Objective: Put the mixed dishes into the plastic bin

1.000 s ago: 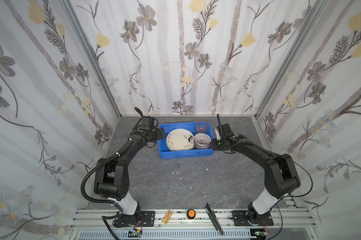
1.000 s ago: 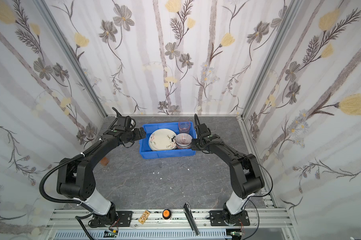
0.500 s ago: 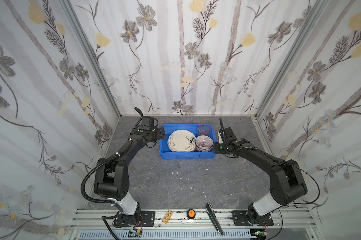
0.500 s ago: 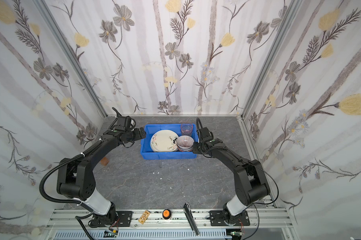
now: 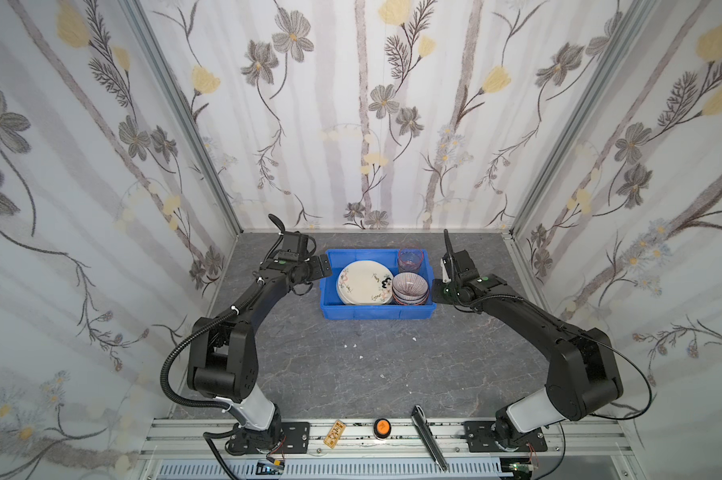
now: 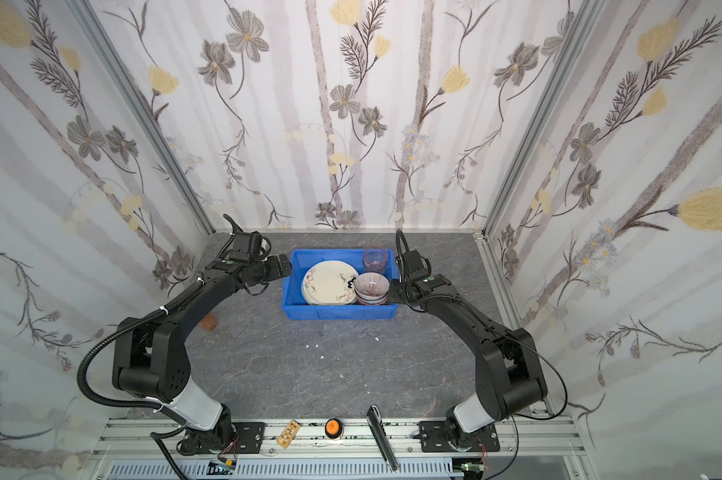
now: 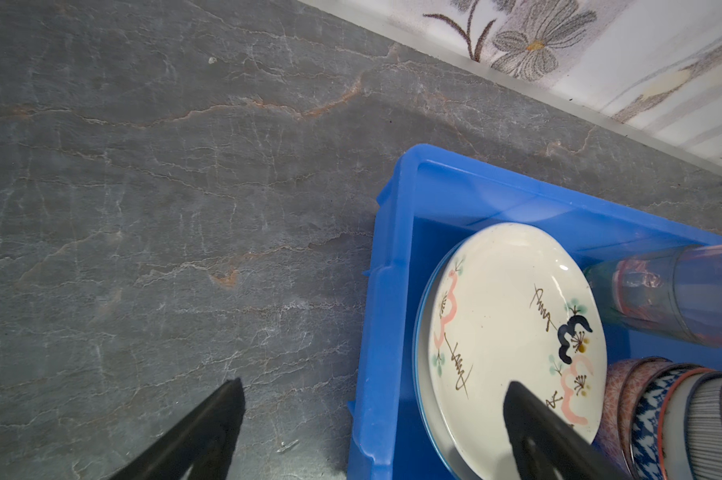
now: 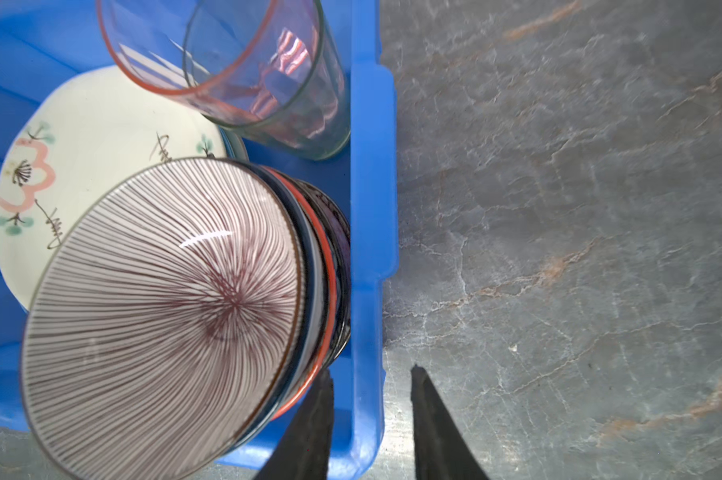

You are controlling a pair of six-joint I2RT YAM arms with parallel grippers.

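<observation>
The blue plastic bin (image 5: 375, 316) (image 6: 338, 311) stands at the back of the table. It holds stacked plates, a cream plate (image 5: 363, 282) (image 6: 330, 280) (image 7: 508, 316) on top. Beside them is a stack of bowls with a striped bowl (image 5: 410, 288) (image 6: 371, 286) (image 8: 164, 299) uppermost. A pink glass tumbler (image 5: 410, 259) (image 6: 375, 259) (image 8: 259, 83) stands in the far right corner. My left gripper (image 5: 325, 268) (image 7: 374, 382) stands wide open astride the bin's left rim. My right gripper (image 5: 434, 286) (image 8: 370, 370) straddles the right rim (image 8: 367, 166), jaws parted, outer finger clear of it.
On the front rail lie an orange knob (image 5: 382, 427), a small wooden tag (image 5: 334, 432) and a dark metal bar (image 5: 427, 436). A small reddish-brown piece (image 6: 210, 323) sits by the left arm. Flowered walls close three sides.
The bin slid a little to the right with the right gripper. That gripper's jaws have since parted off the rim. The left gripper stayed open at the left rim.
</observation>
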